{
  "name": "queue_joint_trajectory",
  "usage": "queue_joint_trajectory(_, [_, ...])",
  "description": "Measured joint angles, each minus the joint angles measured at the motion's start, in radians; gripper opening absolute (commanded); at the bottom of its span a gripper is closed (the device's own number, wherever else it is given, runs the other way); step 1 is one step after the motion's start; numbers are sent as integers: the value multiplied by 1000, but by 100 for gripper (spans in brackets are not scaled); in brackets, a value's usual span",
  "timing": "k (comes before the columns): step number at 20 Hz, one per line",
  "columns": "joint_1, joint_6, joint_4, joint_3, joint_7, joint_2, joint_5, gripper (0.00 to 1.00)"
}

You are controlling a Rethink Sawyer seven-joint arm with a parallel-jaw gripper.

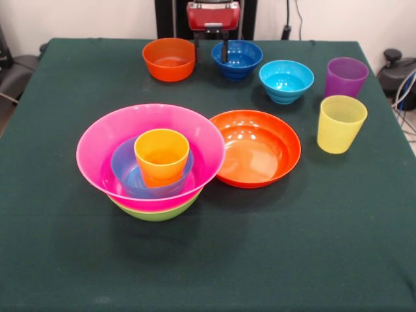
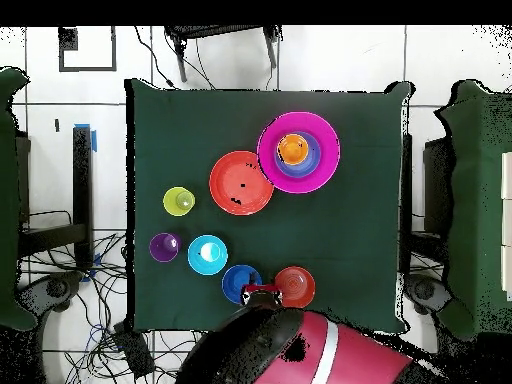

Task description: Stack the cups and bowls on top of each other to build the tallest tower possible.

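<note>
Green table [image 1: 78, 260], claw [image 1: 211, 49] far back

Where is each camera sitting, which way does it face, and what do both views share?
Front view: across the table from the robot, looking over the tower toward the gripper hanging at the top edge.
Overhead view: above the table, looking straight down; the red and black arm fills the bottom, gripper between two small bowls.
Shared: the tower, orange dish, yellow cup, turned half round.
</note>
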Motion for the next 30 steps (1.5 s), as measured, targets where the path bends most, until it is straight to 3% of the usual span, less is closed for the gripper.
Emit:
queue_joint_trajectory(22, [80,-3,0,-22,0,68,0,100])
queue_joint_trajectory(30, [96,-69,-1,-47,0,108,1,100])
